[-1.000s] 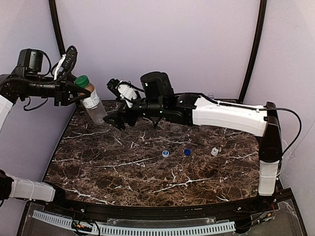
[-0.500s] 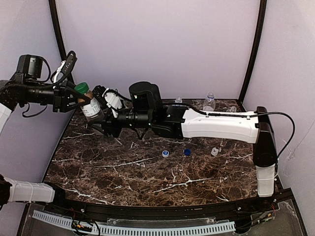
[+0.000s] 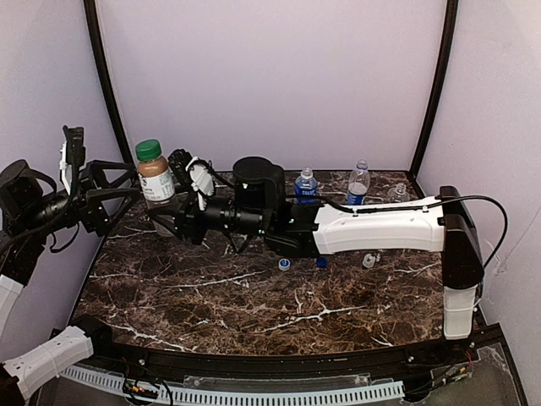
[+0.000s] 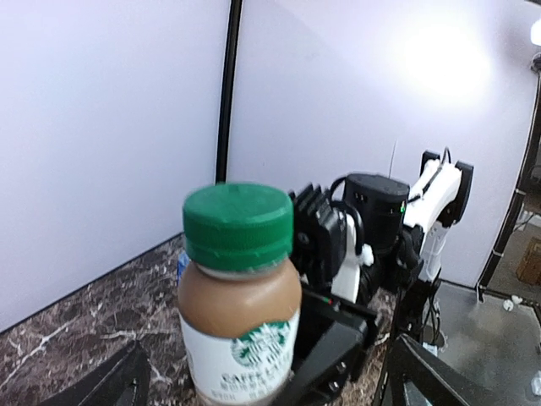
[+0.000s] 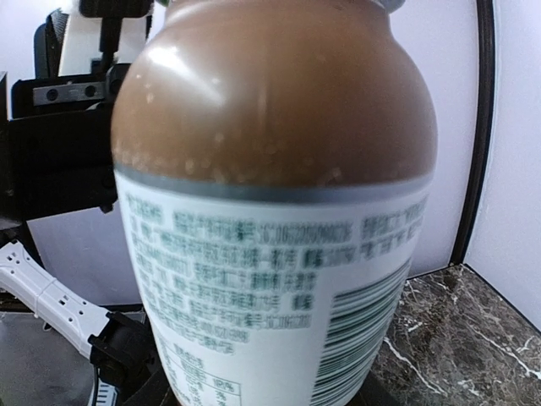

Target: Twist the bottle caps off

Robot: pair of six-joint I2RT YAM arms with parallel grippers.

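The right gripper is holding the brown bottle upright above the table's back left corner, its fingers closed on the bottle's lower part; the green cap is sitting on top; the left gripper is standing wide open just beside the bottle, gripping nothing.

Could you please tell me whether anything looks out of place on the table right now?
Only three small plastic caps lie loose on the dark marble table: one blue-and-white, one blue, one white. Nothing looks spilled or damaged.
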